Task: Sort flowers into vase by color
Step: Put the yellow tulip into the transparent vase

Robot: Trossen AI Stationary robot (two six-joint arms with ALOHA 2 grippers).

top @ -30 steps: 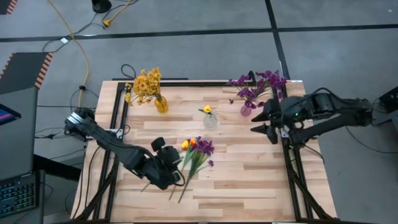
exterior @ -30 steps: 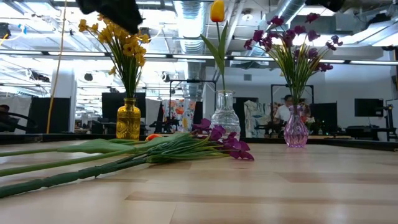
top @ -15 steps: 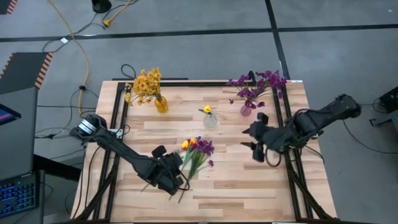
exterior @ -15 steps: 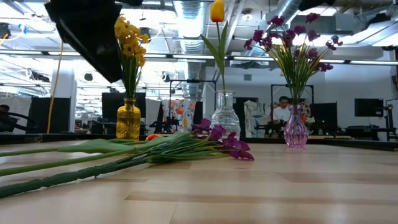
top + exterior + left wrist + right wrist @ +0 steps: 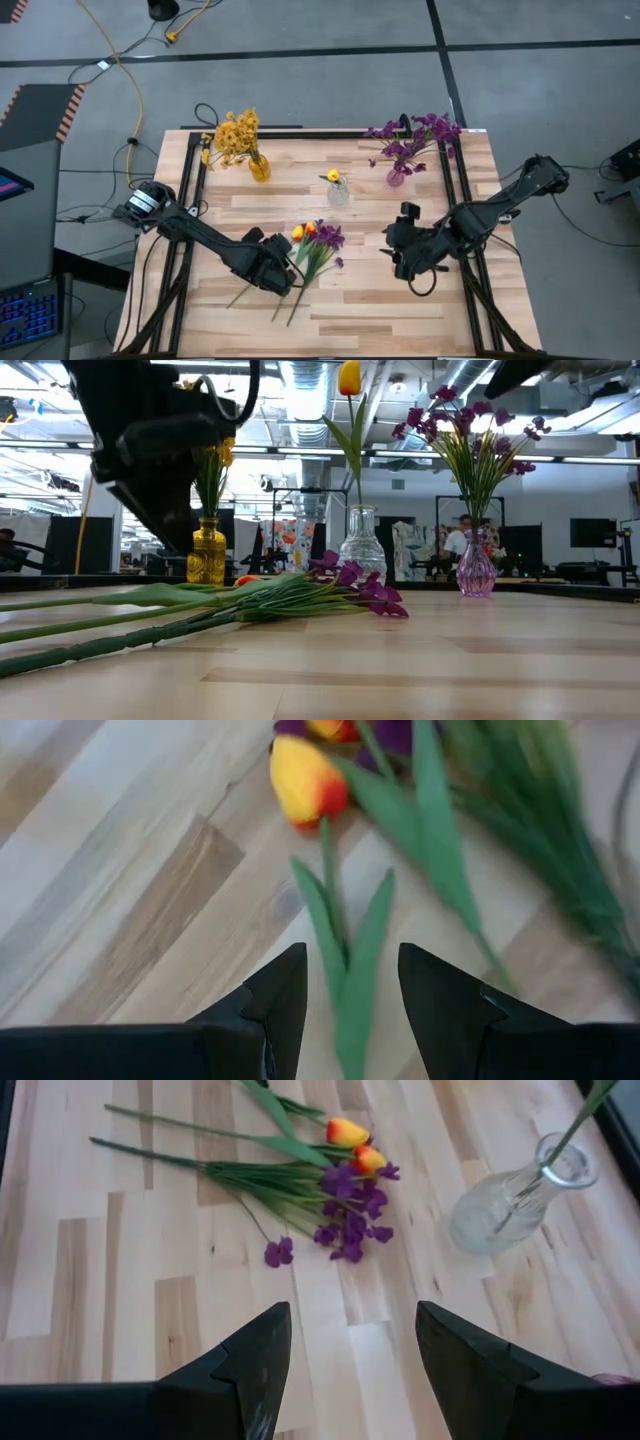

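Left end effector (image 5: 350, 985) (parted) astride tulip stem (image 5: 335, 930)

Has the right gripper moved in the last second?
Yes. The right gripper has swung away from the purple vase, inward over the table toward the loose flowers.

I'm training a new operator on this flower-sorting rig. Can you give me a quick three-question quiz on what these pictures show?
1. True or false: the clear vase already holds a tulip.
2. Which gripper is over the loose flowers lying on the table?
A. left gripper
B. right gripper
C. neither
3. Fill in: in the left wrist view, a green stem with an orange-yellow ____ runs between the open fingers.

Key
1. True: one orange-yellow tulip stands in it.
2. A: the left gripper is at the pile's stems; the right gripper is open, off to the side over bare table.
3. tulip bud
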